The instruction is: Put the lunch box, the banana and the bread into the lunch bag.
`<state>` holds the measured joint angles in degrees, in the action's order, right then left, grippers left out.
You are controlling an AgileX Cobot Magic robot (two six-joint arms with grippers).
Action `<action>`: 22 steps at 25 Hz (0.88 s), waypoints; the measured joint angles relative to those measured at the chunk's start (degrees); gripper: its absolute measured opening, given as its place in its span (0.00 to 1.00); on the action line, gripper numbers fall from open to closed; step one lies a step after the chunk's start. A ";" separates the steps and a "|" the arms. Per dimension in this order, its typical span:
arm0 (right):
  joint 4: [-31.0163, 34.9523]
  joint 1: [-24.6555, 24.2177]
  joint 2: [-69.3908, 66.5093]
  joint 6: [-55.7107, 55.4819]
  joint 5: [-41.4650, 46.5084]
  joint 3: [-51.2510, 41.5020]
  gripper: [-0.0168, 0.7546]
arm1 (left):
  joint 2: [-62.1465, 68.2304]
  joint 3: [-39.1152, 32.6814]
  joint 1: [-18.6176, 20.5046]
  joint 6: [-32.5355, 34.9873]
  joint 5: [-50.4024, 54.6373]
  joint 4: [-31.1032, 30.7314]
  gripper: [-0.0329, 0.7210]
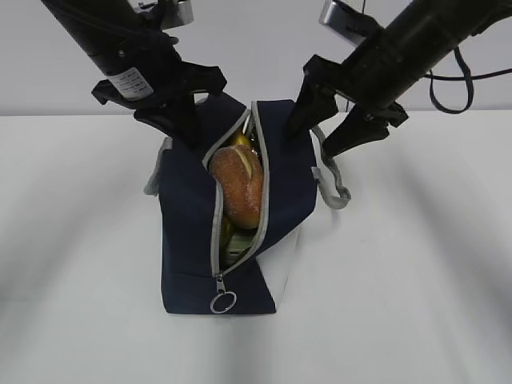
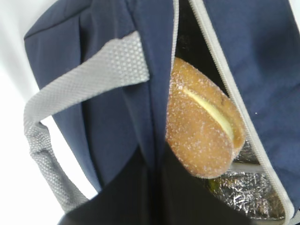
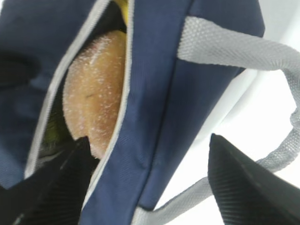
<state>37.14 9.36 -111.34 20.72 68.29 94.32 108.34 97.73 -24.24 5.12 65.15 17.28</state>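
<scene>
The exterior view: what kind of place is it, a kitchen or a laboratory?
Probably a laboratory test bench: a bare white table, a plain pale wall behind, and two black robot arms over one lunch bag. No kitchen fittings are visible.

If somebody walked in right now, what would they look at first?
Probably the bread, a golden-brown roll poking up through the open zipper of the navy lunch bag in the middle of the white table. A bit of yellow banana peeks out just behind it. Two black grippers hang over the bag's far end: the left gripper at the left flap, and the right gripper with its jaws either side of the right flap.
</scene>
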 joint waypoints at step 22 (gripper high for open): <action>3.44 0.00 -2.64 4.40 1.10 0.11 0.01 | 0.00 0.00 0.00 0.00 -1.36 6.25 0.04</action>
<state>40.58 9.36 -113.98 25.12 69.40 94.42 108.34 97.73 -24.24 5.12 63.79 23.53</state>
